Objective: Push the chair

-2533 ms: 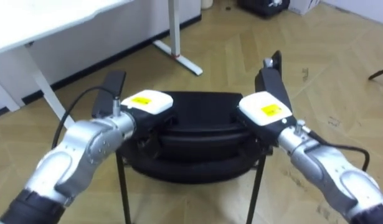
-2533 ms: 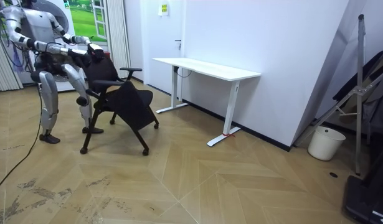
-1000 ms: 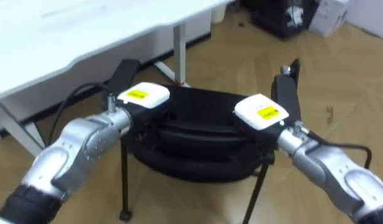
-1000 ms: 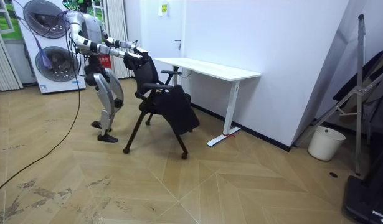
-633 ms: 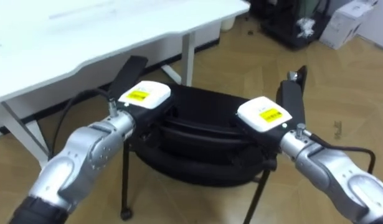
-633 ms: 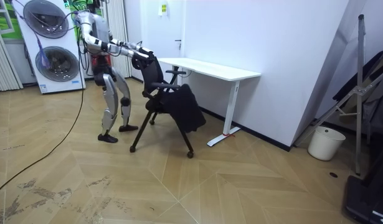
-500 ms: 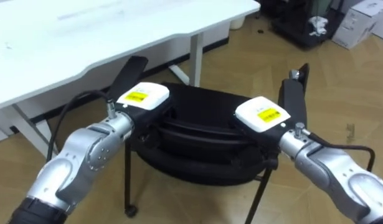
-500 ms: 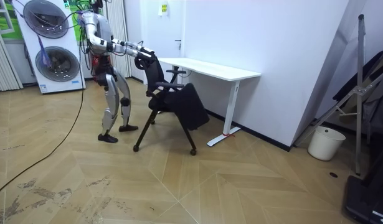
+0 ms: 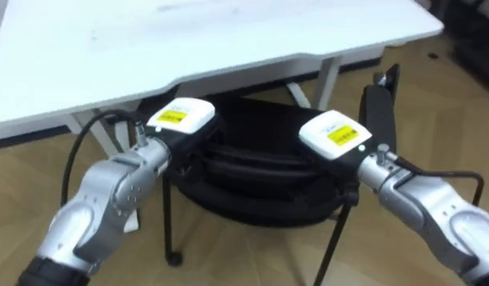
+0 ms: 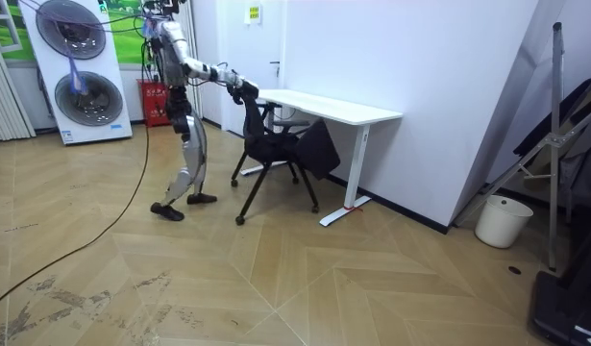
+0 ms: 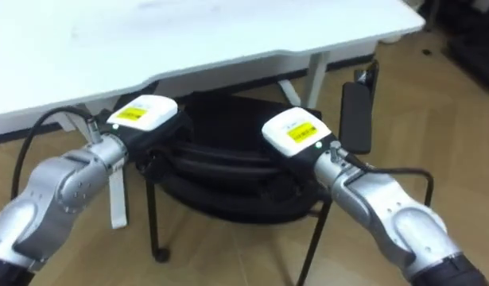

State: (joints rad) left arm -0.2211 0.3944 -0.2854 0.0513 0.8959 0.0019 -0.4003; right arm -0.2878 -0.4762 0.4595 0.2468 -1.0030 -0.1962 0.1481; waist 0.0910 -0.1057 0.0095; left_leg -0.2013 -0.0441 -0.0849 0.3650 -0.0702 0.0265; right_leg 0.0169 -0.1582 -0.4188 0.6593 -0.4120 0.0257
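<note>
The black chair [image 9: 260, 171] is right in front of me, its seat reaching under the edge of a white desk [image 9: 188, 40]. My left hand [image 9: 180, 117] lies back-up on the left end of the chair's backrest top. My right hand [image 9: 331, 133] lies the same way on the right end. A black armrest [image 9: 378, 111] sticks up just beyond the right hand. In the room view I stand leaning forward at the room view's left of the chair [image 10: 276, 144], both arms stretched out to its back.
The desk [image 10: 324, 106] stands against the white wall on white legs [image 9: 330, 78]. Stacked washing machines [image 10: 79, 67] stand behind me. A white bin [image 10: 494, 219] and a folded metal frame [image 10: 554, 144] are at the room view's far right. Open wooden floor lies between.
I have walked toward the desk with both hands staying on the backrest. The chair has rolled to the room view's right and now sits partly under the desk's end.
</note>
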